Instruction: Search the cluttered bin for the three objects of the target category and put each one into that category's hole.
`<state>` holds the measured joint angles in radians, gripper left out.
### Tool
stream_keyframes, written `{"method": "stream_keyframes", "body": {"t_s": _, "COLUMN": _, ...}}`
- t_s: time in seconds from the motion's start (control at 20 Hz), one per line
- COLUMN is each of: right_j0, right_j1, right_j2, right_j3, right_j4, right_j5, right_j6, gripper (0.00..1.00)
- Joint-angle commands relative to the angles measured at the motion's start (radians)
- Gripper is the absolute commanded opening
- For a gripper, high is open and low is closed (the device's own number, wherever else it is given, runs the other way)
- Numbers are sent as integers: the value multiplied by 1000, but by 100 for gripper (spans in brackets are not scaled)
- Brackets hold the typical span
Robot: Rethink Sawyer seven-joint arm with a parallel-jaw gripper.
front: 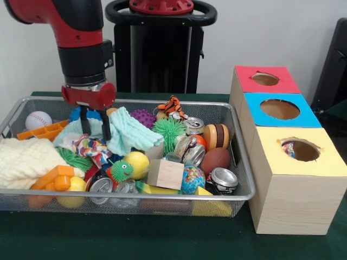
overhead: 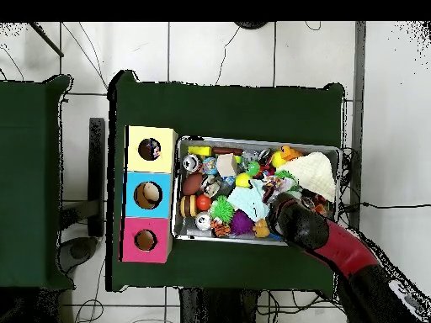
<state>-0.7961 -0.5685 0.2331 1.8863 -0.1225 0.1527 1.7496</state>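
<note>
The gripper [front: 95, 129] was lowered into the wire mesh bin [front: 238, 162], which was set along the middle of the green table [front: 162, 244]. Its two black fingers were seen spread apart, holding nothing, their tips just above a polka-dot cloth [front: 91, 147] that lay bunched among the clutter. That cloth was placed between the cream knitted cloth [front: 21, 160] and the mint-green knitted cloth [front: 130, 132]. Three wooden boxes were lined up beside the bin's end, toward one table edge. In the yellow-surrounded hole [front: 301, 150], a scrap of dotted cloth [front: 289, 150] was visible at the rim.
</note>
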Motion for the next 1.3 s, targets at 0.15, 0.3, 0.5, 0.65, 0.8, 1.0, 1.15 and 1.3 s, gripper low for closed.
{"method": "stream_keyframes", "body": {"t_s": 0.15, "right_j0": -38, "right_j1": 100, "right_j2": 125, "right_j3": -128, "right_j4": -58, "right_j5": -80, "right_j6": 43, "gripper": 100}}
{"method": "stream_keyframes", "body": {"t_s": 0.3, "right_j0": -48, "right_j1": 99, "right_j2": 144, "right_j3": -143, "right_j4": -64, "right_j5": -93, "right_j6": 45, "gripper": 100}}
{"method": "stream_keyframes", "body": {"t_s": 0.5, "right_j0": -54, "right_j1": 72, "right_j2": 153, "right_j3": -151, "right_j4": -76, "right_j5": -93, "right_j6": 43, "gripper": 100}}
{"method": "stream_keyframes", "body": {"t_s": 0.65, "right_j0": -50, "right_j1": 40, "right_j2": 146, "right_j3": -149, "right_j4": -77, "right_j5": -80, "right_j6": 50, "gripper": 100}}
{"method": "stream_keyframes", "body": {"t_s": 0.8, "right_j0": -53, "right_j1": 22, "right_j2": 148, "right_j3": -153, "right_j4": -75, "right_j5": -53, "right_j6": 44, "gripper": 100}}
{"method": "stream_keyframes", "body": {"t_s": 1.0, "right_j0": -65, "right_j1": 14, "right_j2": 161, "right_j3": -157, "right_j4": -72, "right_j5": -30, "right_j6": 34, "gripper": 100}}
{"method": "stream_keyframes", "body": {"t_s": 1.15, "right_j0": -70, "right_j1": 20, "right_j2": 165, "right_j3": -161, "right_j4": -75, "right_j5": -28, "right_j6": 30, "gripper": 100}}
{"method": "stream_keyframes", "body": {"t_s": 1.3, "right_j0": -73, "right_j1": 18, "right_j2": 167, "right_j3": -162, "right_j4": -74, "right_j5": -24, "right_j6": 31, "gripper": 100}}
